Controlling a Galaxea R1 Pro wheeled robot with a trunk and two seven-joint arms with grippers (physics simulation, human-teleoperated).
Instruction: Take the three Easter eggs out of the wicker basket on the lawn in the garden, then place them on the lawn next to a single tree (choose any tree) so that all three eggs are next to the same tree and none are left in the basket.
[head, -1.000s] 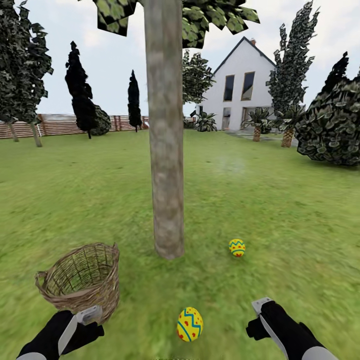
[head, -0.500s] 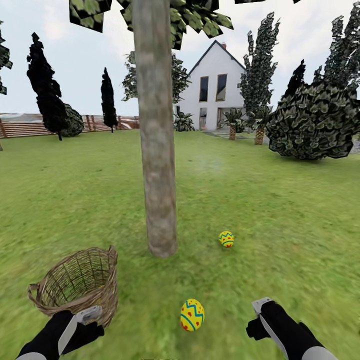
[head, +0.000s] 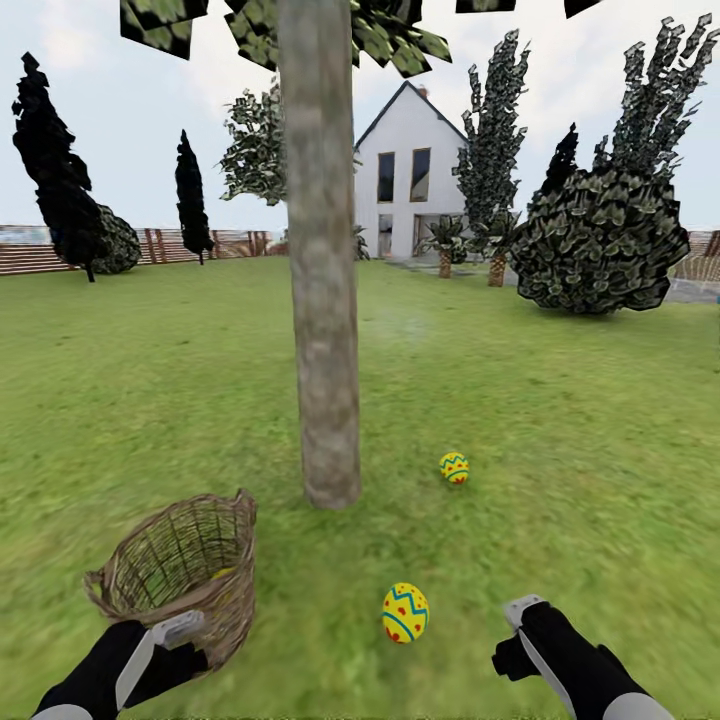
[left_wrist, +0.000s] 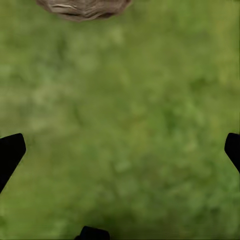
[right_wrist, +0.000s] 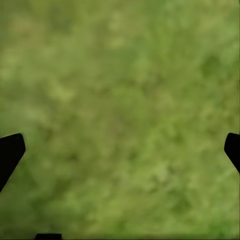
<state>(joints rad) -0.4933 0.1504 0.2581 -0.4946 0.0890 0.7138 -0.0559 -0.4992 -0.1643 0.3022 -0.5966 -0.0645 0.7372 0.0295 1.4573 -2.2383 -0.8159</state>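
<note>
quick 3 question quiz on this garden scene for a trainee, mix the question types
1. True or false: both Easter eggs in the head view, the near egg and the far egg, lie on the lawn outside the wicker basket.
2. Which thing stands closest to the far egg? A) the tree B) the white house C) the wooden fence
3. Fill in: the left pincer and the right pincer are both ____.

Key: 1 true; 2 A; 3 open, holding nothing, with only grass between their fingers.
</note>
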